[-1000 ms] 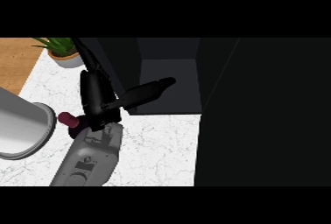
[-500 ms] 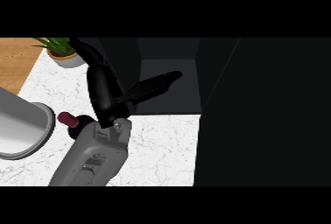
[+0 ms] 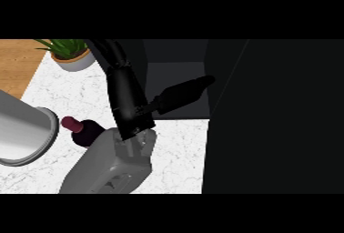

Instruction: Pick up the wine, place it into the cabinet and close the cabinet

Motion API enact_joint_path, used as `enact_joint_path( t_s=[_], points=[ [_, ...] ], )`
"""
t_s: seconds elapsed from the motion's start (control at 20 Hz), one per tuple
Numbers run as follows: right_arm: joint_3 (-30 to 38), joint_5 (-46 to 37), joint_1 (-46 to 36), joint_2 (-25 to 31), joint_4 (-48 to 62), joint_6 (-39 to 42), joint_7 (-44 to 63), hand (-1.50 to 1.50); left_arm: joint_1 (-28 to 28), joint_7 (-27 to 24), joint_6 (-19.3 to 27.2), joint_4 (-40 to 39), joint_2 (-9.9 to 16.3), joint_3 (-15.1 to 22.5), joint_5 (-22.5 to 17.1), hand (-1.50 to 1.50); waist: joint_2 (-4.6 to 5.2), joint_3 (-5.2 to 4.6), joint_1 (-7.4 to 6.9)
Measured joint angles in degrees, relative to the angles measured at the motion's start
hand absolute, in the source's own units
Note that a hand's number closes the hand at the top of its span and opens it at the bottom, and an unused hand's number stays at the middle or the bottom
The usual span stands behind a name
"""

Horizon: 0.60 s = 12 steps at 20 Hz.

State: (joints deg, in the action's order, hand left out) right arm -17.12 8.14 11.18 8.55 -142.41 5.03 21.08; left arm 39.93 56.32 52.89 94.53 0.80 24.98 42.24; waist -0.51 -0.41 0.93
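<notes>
- Although the forearm hid most of it, the wine (image 3: pixel 82 130) showed as a dark bottle with a dark red cap, on the white counter (image 3: pixel 60 95).
- From the fingers (image 3: pixel 118 63) of the left hand (image 3: pixel 129 107), the wine lay back toward the wrist and on their left side, just beside the wrist and not between the fingers.
- Its long axis ran slanted in the view, cap away from the wrist and body passing under the forearm; I could not tell whether it stood or lay.
- These fingers were stretched straight and held nothing, with the thumb spread to the other side.
- Only this hand was near the wine; I judged it must come back and turn left to grasp.
- Beyond the fingers opened the dark cabinet (image 3: pixel 269 113).
</notes>
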Motion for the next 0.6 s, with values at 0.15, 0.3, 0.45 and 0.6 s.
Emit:
enact_joint_path(
  t_s=[0.15, 0.3, 0.45, 0.6],
  points=[
    [-0.09, -0.51, -0.30, 0.13, -0.40, -0.56, 0.83, -1.50, 1.81, 4.05, -0.54, 1.07, -0.41, 2.22, 4.26, -1.50, 0.00, 0.20, -0.15],
    [1.07, -0.67, 0.31, 0.90, -0.98, -0.20, 0.89, -1.50, 1.91, 5.40, -1.28, 2.92, -0.60, 2.64, 7.76, -1.50, -0.01, 0.34, -0.25],
    [0.05, -1.13, -0.95, 0.37, -1.31, -1.46, 2.49, -1.50, 2.71, 6.69, -2.37, 3.58, -0.69, 1.91, 9.60, -1.50, 0.04, 0.37, -0.33],
    [1.27, -1.22, -1.56, 0.80, -1.48, -1.55, 3.41, -1.50, -0.06, 7.09, -3.60, 6.44, -0.75, 1.84, 11.59, -1.50, 0.07, 0.39, -0.60]
  ],
)
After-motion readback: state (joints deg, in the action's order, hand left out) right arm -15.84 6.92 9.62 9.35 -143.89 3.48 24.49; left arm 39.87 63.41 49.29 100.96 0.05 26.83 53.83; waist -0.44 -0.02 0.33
